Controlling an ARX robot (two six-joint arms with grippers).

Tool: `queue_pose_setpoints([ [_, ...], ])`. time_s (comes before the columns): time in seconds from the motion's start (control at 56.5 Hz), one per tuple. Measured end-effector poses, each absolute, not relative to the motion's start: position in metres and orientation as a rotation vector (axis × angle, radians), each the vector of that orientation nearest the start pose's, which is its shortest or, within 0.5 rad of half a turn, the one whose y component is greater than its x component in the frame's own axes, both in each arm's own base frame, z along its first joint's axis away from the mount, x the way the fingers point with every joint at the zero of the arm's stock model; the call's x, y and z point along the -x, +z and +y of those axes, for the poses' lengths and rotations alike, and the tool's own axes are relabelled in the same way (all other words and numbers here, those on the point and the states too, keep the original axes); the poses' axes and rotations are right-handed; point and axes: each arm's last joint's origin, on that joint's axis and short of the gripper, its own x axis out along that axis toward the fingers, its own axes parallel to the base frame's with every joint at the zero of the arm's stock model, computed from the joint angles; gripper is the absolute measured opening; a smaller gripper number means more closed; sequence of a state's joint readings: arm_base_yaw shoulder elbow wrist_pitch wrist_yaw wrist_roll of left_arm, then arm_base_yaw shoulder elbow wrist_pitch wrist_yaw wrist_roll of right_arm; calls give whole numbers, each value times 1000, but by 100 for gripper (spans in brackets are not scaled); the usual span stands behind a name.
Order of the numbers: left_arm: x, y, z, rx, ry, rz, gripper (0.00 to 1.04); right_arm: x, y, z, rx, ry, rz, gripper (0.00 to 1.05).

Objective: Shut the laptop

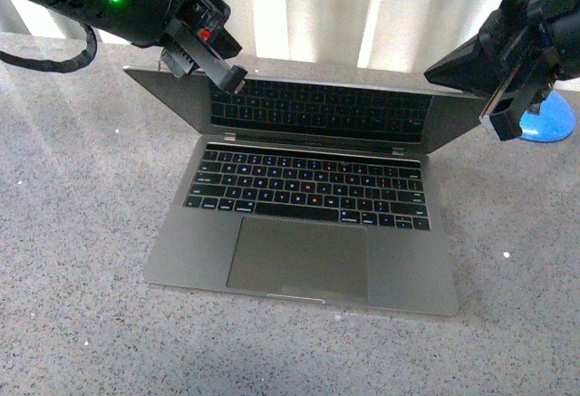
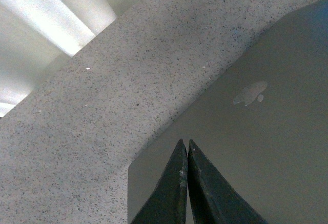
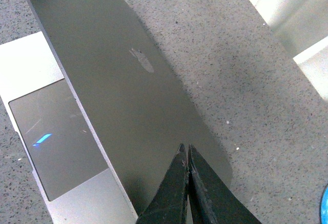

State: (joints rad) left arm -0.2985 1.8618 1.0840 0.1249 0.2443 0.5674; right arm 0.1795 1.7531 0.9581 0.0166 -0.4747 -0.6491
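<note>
Now both grippers are pressed shut, pinching nothing. The left gripper (image 2: 185,148) sets its tips against the back of the lid (image 2: 256,152) near one upper corner, and the right gripper (image 3: 185,151) sits near the other (whether they truly touch, we cannot tell). Beneath them the laptop (image 1: 299,255) sits half-folded in the middle of the speckled table (image 1: 72,251), lid tipped forward. To close it well, we judge, both corners should be pushed down evenly and slowly, so the lid neither twists nor slams.
</note>
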Motion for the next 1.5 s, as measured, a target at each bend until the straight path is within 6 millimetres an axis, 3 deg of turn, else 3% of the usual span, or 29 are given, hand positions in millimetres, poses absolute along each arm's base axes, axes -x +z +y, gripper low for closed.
queue_pose_setpoints([
  [0.372, -356, 154, -123, -530, -735, 536, 4, -322, 151, 74, 440, 868, 586, 1],
  [1.504, -320, 128, -131, -438, -824, 626, 4, -306, 120, 70, 373, 875, 650, 1],
])
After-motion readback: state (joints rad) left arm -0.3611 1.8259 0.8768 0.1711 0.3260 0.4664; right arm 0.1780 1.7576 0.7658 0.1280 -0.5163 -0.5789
